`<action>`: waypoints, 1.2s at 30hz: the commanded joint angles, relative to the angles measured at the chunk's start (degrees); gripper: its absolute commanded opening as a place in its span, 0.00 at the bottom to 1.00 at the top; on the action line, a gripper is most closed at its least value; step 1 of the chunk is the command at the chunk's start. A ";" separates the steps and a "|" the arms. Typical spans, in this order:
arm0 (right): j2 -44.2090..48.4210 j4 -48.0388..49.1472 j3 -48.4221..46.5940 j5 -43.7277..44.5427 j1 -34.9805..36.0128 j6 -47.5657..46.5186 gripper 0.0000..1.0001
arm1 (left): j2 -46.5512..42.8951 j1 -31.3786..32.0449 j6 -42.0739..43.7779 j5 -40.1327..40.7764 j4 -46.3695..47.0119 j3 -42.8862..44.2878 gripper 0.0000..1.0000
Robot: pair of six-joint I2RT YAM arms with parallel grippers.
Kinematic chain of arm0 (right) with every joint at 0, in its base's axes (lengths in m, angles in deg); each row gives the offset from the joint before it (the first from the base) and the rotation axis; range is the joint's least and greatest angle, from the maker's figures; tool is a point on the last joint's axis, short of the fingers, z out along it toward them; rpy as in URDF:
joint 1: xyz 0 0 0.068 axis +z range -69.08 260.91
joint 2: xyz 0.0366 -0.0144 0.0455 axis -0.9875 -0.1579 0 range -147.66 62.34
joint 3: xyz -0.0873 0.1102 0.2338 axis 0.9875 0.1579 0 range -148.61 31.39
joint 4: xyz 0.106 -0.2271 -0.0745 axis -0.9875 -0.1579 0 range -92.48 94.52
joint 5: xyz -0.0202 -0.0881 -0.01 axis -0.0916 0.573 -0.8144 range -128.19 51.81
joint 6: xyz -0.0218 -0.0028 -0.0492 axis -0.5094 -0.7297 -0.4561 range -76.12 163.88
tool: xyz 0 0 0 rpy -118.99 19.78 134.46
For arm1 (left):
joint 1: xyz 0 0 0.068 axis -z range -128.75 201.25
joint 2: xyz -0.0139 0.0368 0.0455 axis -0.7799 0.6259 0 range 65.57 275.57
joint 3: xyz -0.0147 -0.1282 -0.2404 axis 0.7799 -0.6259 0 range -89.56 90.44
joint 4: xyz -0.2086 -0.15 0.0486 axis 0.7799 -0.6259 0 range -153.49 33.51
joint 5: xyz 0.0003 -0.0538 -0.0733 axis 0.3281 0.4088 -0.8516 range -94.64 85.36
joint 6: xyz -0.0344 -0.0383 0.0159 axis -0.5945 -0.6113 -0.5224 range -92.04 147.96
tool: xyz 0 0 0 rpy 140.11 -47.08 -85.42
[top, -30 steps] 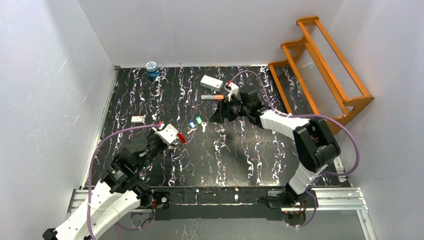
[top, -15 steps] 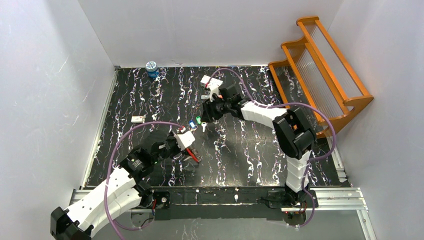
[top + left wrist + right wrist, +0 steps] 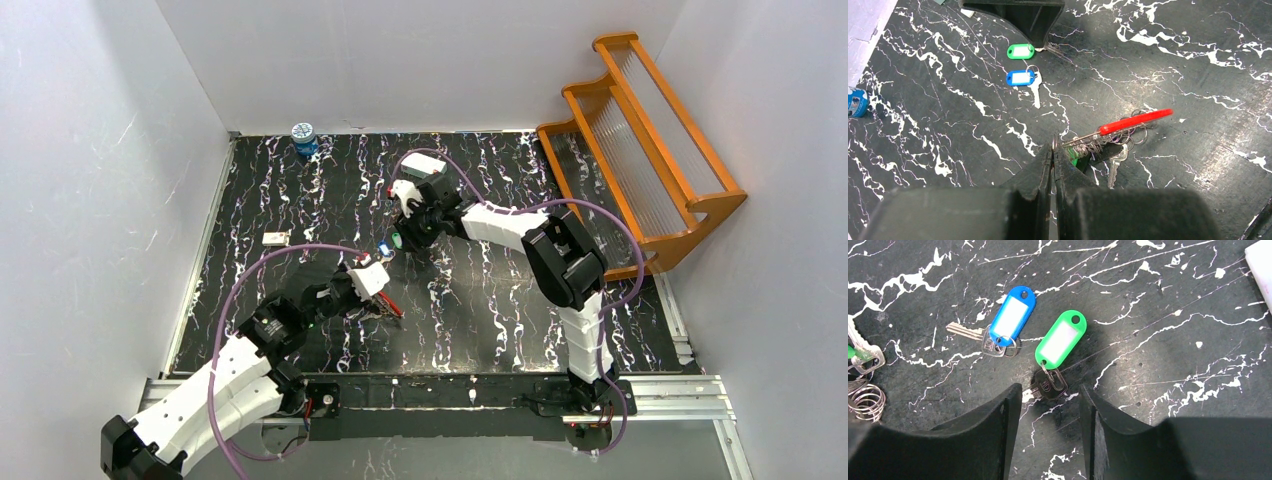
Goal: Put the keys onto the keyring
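The keyring [image 3: 1135, 121] is a thin silver wire loop with a red part, a small green piece, several small rings and a silver key. It hangs above the black marbled table. My left gripper [image 3: 1053, 146] is shut on its silver wire end; it also shows in the top view [image 3: 372, 283]. The blue-tagged key [image 3: 1012, 315] and the green-tagged key [image 3: 1060, 340] lie side by side on the table. My right gripper [image 3: 1050, 390] is open just above them. The green key's dark head lies between its fingertips. In the top view the right gripper [image 3: 405, 238] leaves both tags in sight.
A white box [image 3: 425, 165] lies behind the right gripper. A blue-capped jar [image 3: 303, 137] stands at the back left. A small white piece [image 3: 276, 238] lies at the left. An orange wooden rack [image 3: 640, 130] fills the back right corner. White walls enclose the table.
My right gripper moved left and came down over the green-tagged key. My left gripper carried the keyring right toward the table's middle and has hardly moved in the last half second.
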 commanded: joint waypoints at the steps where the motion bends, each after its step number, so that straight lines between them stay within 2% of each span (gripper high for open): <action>1: -0.73 0.05 -3.09 -2.00 -0.12 -4.29 0.50 | 0.10 -0.24 0.73 -0.91 1.01 0.27 0.00; 4: -1.39 0.56 -3.33 -3.30 -0.09 -4.79 0.37 | -0.09 -0.22 0.61 -1.17 1.41 0.17 0.00; 10: -1.89 0.92 -3.57 -5.20 -0.07 -5.42 0.30 | -0.45 -0.23 0.42 -1.62 2.28 -0.35 0.00; 18: -3.30 0.55 -4.57 -5.08 -0.07 -5.66 0.30 | -0.26 -0.31 0.60 -1.67 2.13 -0.21 0.00; 20: -3.74 0.00 -5.28 -5.02 -0.07 -5.80 0.17 | -0.29 -0.27 0.51 -1.62 2.15 -0.28 0.00; 22: -4.02 -0.65 -5.85 -5.08 -0.08 -5.90 0.08 | -0.34 -0.29 0.51 -1.62 2.20 -0.30 0.00; 26: -3.23 -0.43 -5.48 -5.12 -0.08 -6.03 0.03 | -0.43 -0.22 0.60 -1.62 2.14 -0.30 0.00; 36: 0.14 1.51 -2.32 -5.88 -0.83 -5.41 0.01 | -0.60 -0.29 0.60 -1.89 2.30 -0.38 0.00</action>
